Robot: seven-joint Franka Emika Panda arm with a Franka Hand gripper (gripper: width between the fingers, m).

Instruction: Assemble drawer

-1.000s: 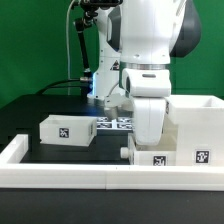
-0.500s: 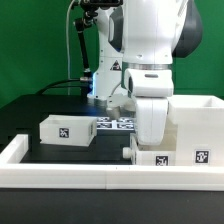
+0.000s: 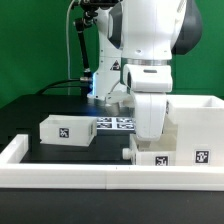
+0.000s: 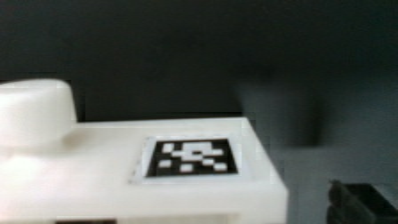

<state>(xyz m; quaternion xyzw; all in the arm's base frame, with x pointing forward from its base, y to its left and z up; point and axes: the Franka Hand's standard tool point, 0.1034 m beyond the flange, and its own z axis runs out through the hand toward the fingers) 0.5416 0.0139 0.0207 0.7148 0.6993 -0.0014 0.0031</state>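
Observation:
The drawer's tall white housing [image 3: 196, 122] stands at the exterior view's right. One small tray [image 3: 66, 130] lies at the left. A second tray [image 3: 160, 158] with a tag lies at the housing's foot, just behind the border wall. My gripper [image 3: 149, 130] hangs right over this second tray, and a finger shows below the hand in the exterior view. In the wrist view the tray's tagged top [image 4: 192, 160] and a rounded knob [image 4: 36, 110] fill only the lower left of the picture. The gripper [image 4: 222, 215] is spread wide. One dark fingertip [image 4: 365, 203] stands clear of the tray's edge.
The low white border wall [image 3: 60, 176] runs along the front and left of the black table. The marker board [image 3: 117, 123] lies flat behind the arm. A cable and a stand rise at the back.
The arm has barely shifted over the tray. The housing and the left tray have not moved, but the second tray has slid slightly right.

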